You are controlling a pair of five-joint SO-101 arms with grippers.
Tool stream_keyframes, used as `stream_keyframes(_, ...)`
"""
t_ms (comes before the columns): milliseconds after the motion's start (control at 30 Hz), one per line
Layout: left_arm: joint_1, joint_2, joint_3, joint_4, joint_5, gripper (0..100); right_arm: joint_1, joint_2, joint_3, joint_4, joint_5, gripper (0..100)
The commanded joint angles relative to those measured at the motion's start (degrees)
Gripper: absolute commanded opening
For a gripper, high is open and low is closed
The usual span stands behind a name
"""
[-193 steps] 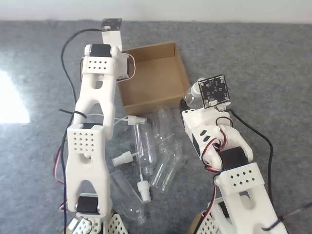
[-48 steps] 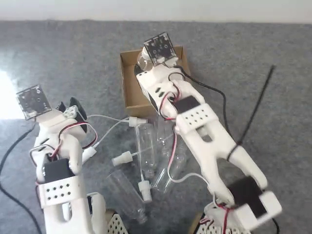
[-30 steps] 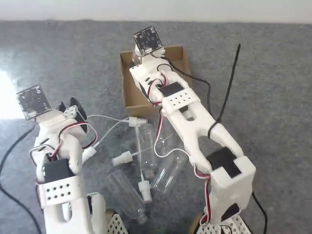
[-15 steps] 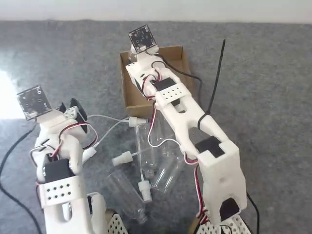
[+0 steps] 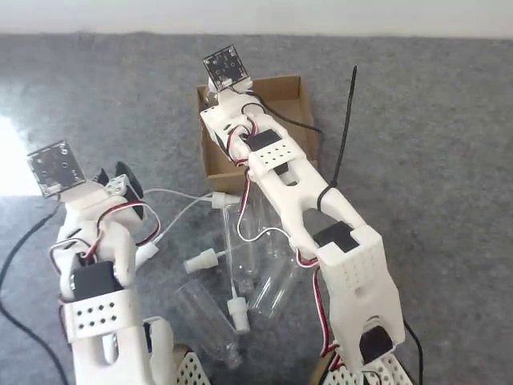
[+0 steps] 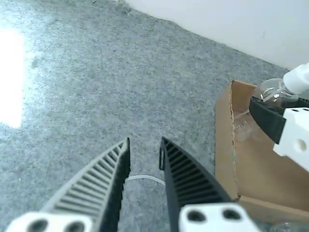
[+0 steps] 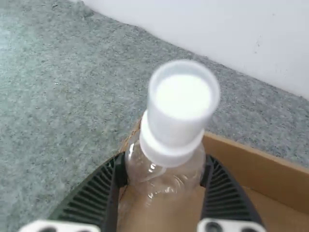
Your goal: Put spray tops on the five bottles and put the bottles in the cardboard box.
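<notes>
My right gripper (image 7: pixel 161 169) is shut on a clear bottle (image 7: pixel 166 166) with a white spray top (image 7: pixel 181 108). It holds the bottle over the far left corner of the cardboard box (image 7: pixel 260 164). From above, that arm stretches across the table to the box (image 5: pixel 292 100), and the right gripper (image 5: pixel 212 103) sits under its camera board. My left gripper (image 6: pixel 145 145) is open a little with nothing in it, above the grey mat left of the box (image 6: pixel 227 125). Several clear bottles (image 5: pixel 240 241) and three loose spray tops (image 5: pixel 202 261) lie between the arms.
A thin white tube (image 6: pixel 145 179) lies on the mat below my left gripper. The left gripper (image 5: pixel 119 178) hangs over bare grey mat (image 5: pixel 433 160) at the left side. A black cable (image 5: pixel 345 120) sticks up from the right arm.
The right arm has carried the bottle from right of the box to over its far left corner. The left arm has pulled back from the box to the left side.
</notes>
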Motion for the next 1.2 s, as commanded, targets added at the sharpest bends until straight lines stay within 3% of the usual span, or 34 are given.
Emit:
stream_keyframes(0,-0.4,-1.8,-0.7,-1.1,0.5,9,-0.8,-1.5,-4.0,-1.4,0.7,12.1)
stream_keyframes(100,-0.4,-1.8,-0.7,-1.1,0.5,9,-0.9,-1.5,-4.0,-0.9,0.7,13.9)
stream_keyframes(300,-0.4,-1.8,-0.6,-1.1,0.5,9,-1.5,-0.3,-3.9,-0.7,0.7,27.3)
stream_keyframes(1167,-0.4,-1.8,-0.6,-1.1,0.4,9,-2.0,-0.5,-3.8,-0.6,0.7,27.5)
